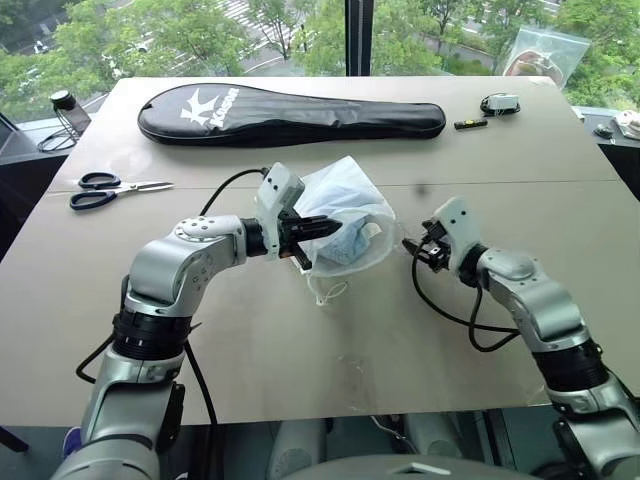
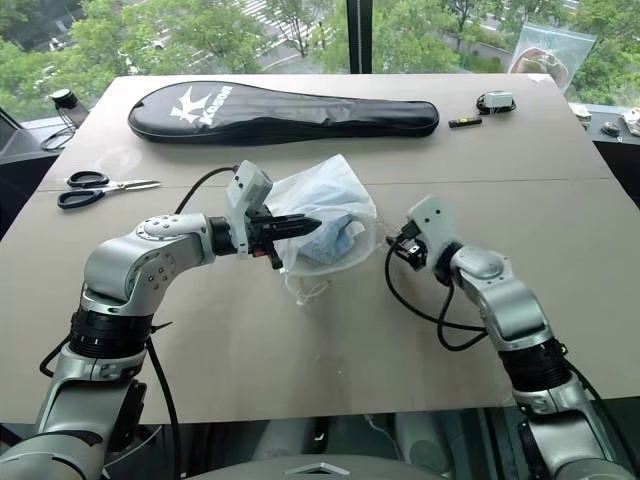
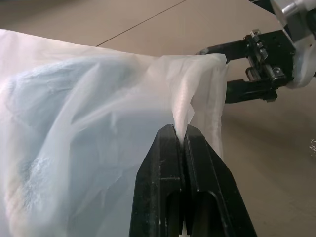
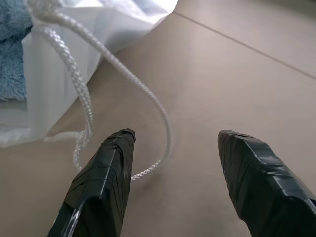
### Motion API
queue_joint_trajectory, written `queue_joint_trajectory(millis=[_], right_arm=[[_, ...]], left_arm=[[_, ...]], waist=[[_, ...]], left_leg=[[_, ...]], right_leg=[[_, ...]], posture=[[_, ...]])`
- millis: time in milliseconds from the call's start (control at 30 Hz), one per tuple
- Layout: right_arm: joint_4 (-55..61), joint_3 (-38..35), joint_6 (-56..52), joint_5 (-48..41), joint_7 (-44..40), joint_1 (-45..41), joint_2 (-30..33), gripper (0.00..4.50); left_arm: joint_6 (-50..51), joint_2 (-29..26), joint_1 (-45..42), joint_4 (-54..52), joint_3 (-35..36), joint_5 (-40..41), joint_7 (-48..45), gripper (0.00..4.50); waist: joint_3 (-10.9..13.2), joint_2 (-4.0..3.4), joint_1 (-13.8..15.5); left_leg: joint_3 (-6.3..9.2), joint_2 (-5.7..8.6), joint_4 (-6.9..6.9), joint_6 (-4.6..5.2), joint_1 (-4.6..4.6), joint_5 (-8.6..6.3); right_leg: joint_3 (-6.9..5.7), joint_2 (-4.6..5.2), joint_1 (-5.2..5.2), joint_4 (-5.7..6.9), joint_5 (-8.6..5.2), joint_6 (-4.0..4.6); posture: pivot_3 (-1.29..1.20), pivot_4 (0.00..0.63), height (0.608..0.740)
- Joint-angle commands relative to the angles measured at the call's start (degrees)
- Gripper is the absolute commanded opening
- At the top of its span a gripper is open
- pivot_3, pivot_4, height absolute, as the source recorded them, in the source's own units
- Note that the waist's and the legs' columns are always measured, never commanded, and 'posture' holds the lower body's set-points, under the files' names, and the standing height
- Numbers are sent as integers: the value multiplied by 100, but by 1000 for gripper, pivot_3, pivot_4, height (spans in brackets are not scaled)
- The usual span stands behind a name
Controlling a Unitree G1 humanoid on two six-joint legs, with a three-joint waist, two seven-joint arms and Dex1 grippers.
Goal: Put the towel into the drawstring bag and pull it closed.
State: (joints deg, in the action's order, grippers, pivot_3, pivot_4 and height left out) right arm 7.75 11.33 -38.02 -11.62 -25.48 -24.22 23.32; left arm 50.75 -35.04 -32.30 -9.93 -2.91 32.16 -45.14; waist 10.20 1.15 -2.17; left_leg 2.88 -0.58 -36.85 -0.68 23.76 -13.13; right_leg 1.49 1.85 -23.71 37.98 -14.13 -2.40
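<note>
Pinching a fold of the bag (image 1: pixel 345 205) near its mouth, the left gripper (image 1: pixel 322 227) stays out of the text's guesswork: its jaws are clenched on the fabric, holding the pouch raised off the surface (image 1: pixel 300 340) so the mouth faces the right arm. The towel (image 1: pixel 350 243) sits inside the bag, visible through the thin cloth. The right gripper (image 4: pixel 173 148) hangs released just beside the mouth, with the cord (image 4: pixel 94 74) looping between its jaws, probably positioned to catch it for closing.
</note>
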Motion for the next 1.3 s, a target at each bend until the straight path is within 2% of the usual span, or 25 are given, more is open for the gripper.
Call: queue_joint_trajectory(millis=[33, 133, 267, 300, 333, 467, 500, 667, 833, 900, 933, 967, 1100, 1133, 1167, 1200, 1267, 1300], right_arm=[[-411, 234, 494, 389, 68, -297, -205, 2879], [-1174, 413, 1140, 914, 503, -536, -537, 2879], [-2066, 294, 1927, 1445, 1309, -654, -907, 2879], [-2187, 187, 2083, 1525, 1583, -601, -1006, 2283], [-2243, 52, 2194, 1553, 1831, -534, -1111, 2068], [-1912, -245, 2325, 1618, 2181, -256, -1191, 299], [-1695, -314, 2262, 1624, 2206, -148, -1166, 52], [-41, -617, 1554, 1529, 1974, 478, -940, 52], [1265, -729, 476, 905, 1472, 668, -1007, 52], [1597, -679, 70, 696, 1276, 673, -999, 52], [1726, -669, -149, 556, 1174, 673, -1008, 0], [1819, -662, -281, 440, 1083, 674, -1017, 0], [2007, -813, -787, 57, 1019, 663, -1158, 0], [2043, -821, -847, 23, 1009, 665, -1144, 0], [2068, -826, -896, -7, 1005, 663, -1126, 0], [2092, -845, -952, -47, 1006, 671, -1116, 0], [2081, -880, -1007, -105, 995, 663, -1091, 0], [2059, -891, -1016, -125, 986, 651, -1073, 0]], left_arm=[[-52, -13, 41, -300, 43, -2, 18, 0], [-51, -7, 95, -359, 43, -27, 43, 0], [-65, 12, 127, -402, 60, -51, 96, 0], [-96, 12, 142, -425, 58, -81, 122, 0], [-131, 11, 160, -444, 52, -112, 141, 0], [-530, 64, 251, -445, 52, -273, 123, 0], [-663, 55, 245, -389, 35, -341, 92, 0], [-1534, -29, -286, 532, -106, -897, -188, 0], [-2658, -56, -962, 1762, -354, -1507, -700, 0], [-2522, -19, -1075, 1896, -187, -1163, -1114, 0], [-2409, -19, -1074, 1854, -116, -1020, -1243, 551], [-2306, -49, -1026, 1775, -75, -928, -1337, 822], [-1387, -253, -627, 1296, 433, -334, -1297, 2651], [-1086, -333, -508, 1142, 623, -104, -1296, 2757], [-764, -406, -408, 1011, 838, 153, -1271, 3451], [-449, -501, -285, 880, 1092, 421, -1230, 3722], [-120, -786, 165, 681, 1548, 681, -1206, 3722], [-181, -949, 525, 546, 1671, 604, -1206, 4050]], waist=[[0, 0, -4], [-1, 1, -22], [-2, 1, -17], [-2, 1, -15], [-2, 2, -13], [-2, 2, 76], [-2, 2, 94], [-1, 0, 141], [-2, 0, 58], [-2, -1, 28], [-2, -1, 13], [-2, -1, 5], [-2, -1, -39], [-2, -1, -40], [-2, -1, -38], [-2, -1, -32], [-2, -1, -36], [-2, -1, -41]], left_leg=[[0, 0, -1, 0, -1, 0], [-1, -1, -1, 0, -3, 0], [-2, -2, -7, -1, -6, 0], [-1, -2, -11, -1, -6, 0], [-1, -1, -14, -1, -5, 0], [2, 3, -20, -1, -1, 1], [3, 3, -24, -1, 1, 1], [6, 4, -25, -1, 4, 0], [-1, -1, -25, 0, -3, 0], [-1, -1, -25, 0, -2, 0], [0, -1, -26, 0, -1, 0], [0, -1, -26, 1, 1, 0], [3, -3, -26, 1, 3, 0], [3, -5, -26, 1, 2, -1], [4, -5, -26, 1, 1, 0], [4, -5, -26, 1, 1, 0], [5, -5, -28, 1, 1, -1], [5, -5, -29, 1, 1, -1]], right_leg=[[0, 0, 0, 2, 0, 0], [1, -1, 0, 5, 0, 0], [2, -2, 1, 11, 1, 1], [2, -2, 2, 12, 1, 0], [3, -1, 2, 13, 2, 0], [0, 5, 3, 16, 2, 0], [-1, 6, 4, 15, 2, 0], [-6, 3, 2, 17, 2, 0], [2, -6, 3, 22, 2, 0], [1, -7, 3, 23, 1, 0], [0, -6, 2, 22, 1, 0], [0, -5, 2, 21, 1, 0], [-1, -5, 1, 20, 1, 0], [0, -6, 1, 22, 1, 1], [-1, -6, 1, 24, 1, 1], [-2, -6, 1, 25, 1, 1], [-4, -5, 1, 25, 1, 0], [-3, -4, 1, 26, 0, 0]], posture=[[0, 150, 740], [0, 150, 740], [0, 150, 740], [0, 150, 740], [0, 150, 740], [0, 150, 740], [0, 150, 740], [0, 150, 740], [0, 150, 740], [0, 150, 740], [0, 150, 740], [0, 150, 740], [0, 150, 740], [0, 150, 740], [0, 150, 740], [0, 150, 740], [0, 150, 740], [0, 150, 740]])
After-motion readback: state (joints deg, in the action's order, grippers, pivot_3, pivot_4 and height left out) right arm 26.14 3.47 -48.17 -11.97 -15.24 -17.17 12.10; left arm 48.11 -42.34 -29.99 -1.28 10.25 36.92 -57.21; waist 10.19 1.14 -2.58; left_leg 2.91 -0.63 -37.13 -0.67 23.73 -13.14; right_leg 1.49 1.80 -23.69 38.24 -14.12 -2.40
